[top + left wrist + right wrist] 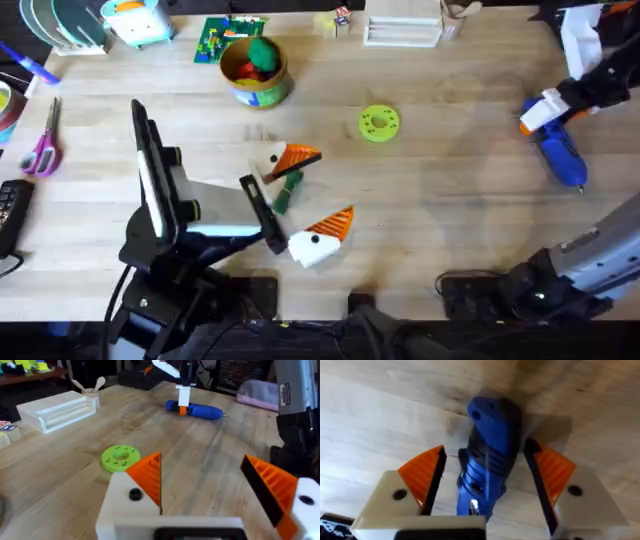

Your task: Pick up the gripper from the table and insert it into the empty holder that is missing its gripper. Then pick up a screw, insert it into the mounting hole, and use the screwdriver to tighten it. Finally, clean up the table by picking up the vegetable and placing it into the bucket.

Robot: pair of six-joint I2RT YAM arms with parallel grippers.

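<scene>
R end effector [485, 485] spread open, straddling screwdriver [487, 460] lying on desk [450, 200], far right. L end effector [220, 490] open, empty, mid-desk. Risk: off-centre closure rolls the round handle away, or grip skews.

Looks like a robotics lab bench — a pale wood table [450, 210] is set up with test props. Behind the yellow bucket [256, 72] of toy food a green building-brick plate [222, 38] is seen, purple scissors [42, 145] well off to its left — dark cluttered shelving is glimpsed beyond.
</scene>
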